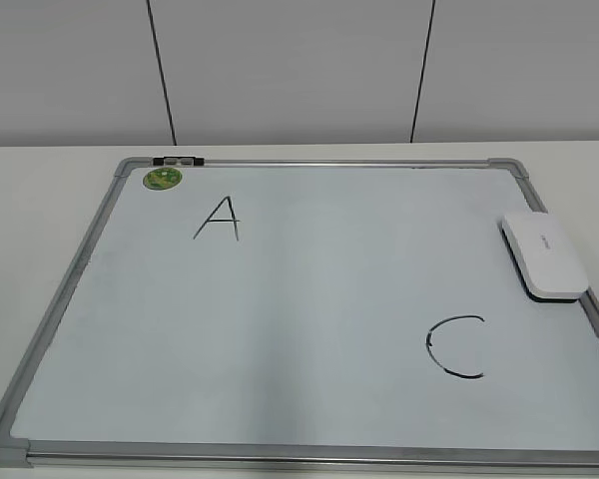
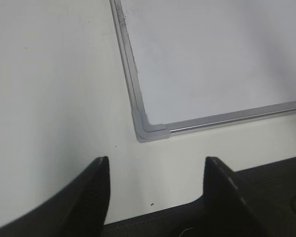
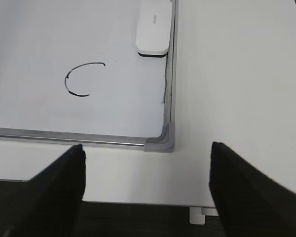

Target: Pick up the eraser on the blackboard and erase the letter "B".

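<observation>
The blackboard (image 1: 309, 299) is a white dry-erase board with a silver frame, lying flat on the table. The white eraser (image 1: 544, 253) lies on its right edge; it also shows in the right wrist view (image 3: 153, 27). A black "A" (image 1: 219, 218) and a black "C" (image 1: 455, 347) are on the board; the "C" also shows in the right wrist view (image 3: 82, 79). No letter "B" is visible. My left gripper (image 2: 155, 170) is open and empty near the board's front left corner (image 2: 150, 131). My right gripper (image 3: 147, 158) is open and empty near the front right corner (image 3: 163, 142).
A round green magnet (image 1: 163, 179) sits at the board's back left corner. The white table (image 1: 40, 190) surrounds the board. Its front edge shows in the right wrist view (image 3: 138, 201), with dark floor below. A white panelled wall stands behind.
</observation>
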